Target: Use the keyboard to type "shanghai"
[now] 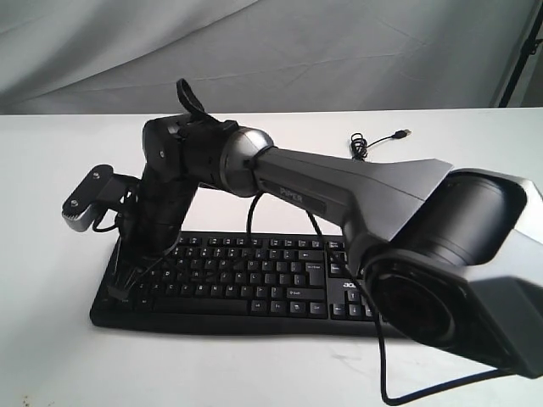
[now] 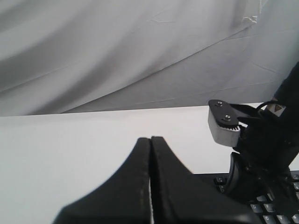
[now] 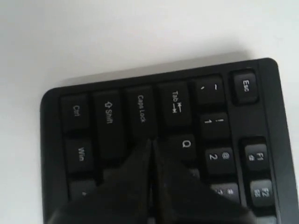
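Observation:
The black keyboard (image 1: 254, 273) with white legends lies across the white table, its acer logo (image 1: 343, 285) near the number pad. My right arm reaches across from the right to the keyboard's left end. My right gripper (image 1: 120, 287) is shut and empty there, its tip (image 3: 152, 142) down on the key below Caps Lock (image 3: 141, 108), beside Q (image 3: 186, 143). My left gripper (image 2: 150, 140) is shut and empty, held over bare table left of the keyboard corner (image 2: 275, 210). It does not show in the exterior view.
The keyboard's thin black cable runs to a coiled USB plug (image 1: 379, 140) at the back of the white table (image 1: 51, 339). The right arm's grey wrist camera (image 1: 85, 199) sticks out left of it. A grey cloth backdrop (image 1: 271, 42) hangs behind.

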Available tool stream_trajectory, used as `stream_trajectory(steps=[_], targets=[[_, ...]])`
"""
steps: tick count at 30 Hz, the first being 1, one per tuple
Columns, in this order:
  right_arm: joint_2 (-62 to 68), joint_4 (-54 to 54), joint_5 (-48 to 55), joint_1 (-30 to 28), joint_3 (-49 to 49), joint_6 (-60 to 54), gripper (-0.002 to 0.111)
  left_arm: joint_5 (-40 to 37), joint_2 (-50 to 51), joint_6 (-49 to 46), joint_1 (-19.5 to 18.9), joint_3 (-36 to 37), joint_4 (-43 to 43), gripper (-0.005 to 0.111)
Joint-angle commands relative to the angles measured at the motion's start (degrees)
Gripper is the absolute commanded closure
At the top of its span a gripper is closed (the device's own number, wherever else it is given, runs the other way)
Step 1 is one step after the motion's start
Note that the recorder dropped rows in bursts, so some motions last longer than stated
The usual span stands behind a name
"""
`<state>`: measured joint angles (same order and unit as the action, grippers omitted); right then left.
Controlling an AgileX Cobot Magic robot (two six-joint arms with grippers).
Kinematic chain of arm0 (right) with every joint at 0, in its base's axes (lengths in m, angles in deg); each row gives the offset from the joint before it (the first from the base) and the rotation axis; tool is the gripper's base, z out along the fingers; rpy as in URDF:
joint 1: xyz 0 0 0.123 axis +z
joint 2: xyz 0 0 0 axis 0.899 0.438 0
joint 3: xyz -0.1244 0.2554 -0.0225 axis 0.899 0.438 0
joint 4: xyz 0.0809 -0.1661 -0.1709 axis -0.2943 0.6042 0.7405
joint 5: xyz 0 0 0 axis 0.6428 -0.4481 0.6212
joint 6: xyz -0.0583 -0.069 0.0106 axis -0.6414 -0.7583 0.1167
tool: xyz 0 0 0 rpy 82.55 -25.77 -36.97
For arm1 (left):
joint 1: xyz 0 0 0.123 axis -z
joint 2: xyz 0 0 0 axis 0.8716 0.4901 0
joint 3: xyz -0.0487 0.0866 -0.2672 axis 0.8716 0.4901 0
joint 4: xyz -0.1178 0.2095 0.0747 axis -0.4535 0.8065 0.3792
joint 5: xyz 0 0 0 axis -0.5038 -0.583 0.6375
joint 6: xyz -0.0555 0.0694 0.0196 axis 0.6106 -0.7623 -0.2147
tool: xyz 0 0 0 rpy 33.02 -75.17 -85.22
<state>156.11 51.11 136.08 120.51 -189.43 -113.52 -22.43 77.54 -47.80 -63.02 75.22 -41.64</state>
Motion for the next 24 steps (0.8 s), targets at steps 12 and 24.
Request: stream_trajectory(steps=[12, 24], targets=[[-19.8, 6.7, -5.2, -3.4, 24.3, 6.3, 0.108, 0.3, -0.1, 0.2, 0.4, 0.1, -0.1, 0.107], [-27.4, -4.2, -26.1, -4.0, 47.2, 1.6, 0.108, 0.3, -0.1, 0.2, 0.4, 0.1, -0.1, 0.107]])
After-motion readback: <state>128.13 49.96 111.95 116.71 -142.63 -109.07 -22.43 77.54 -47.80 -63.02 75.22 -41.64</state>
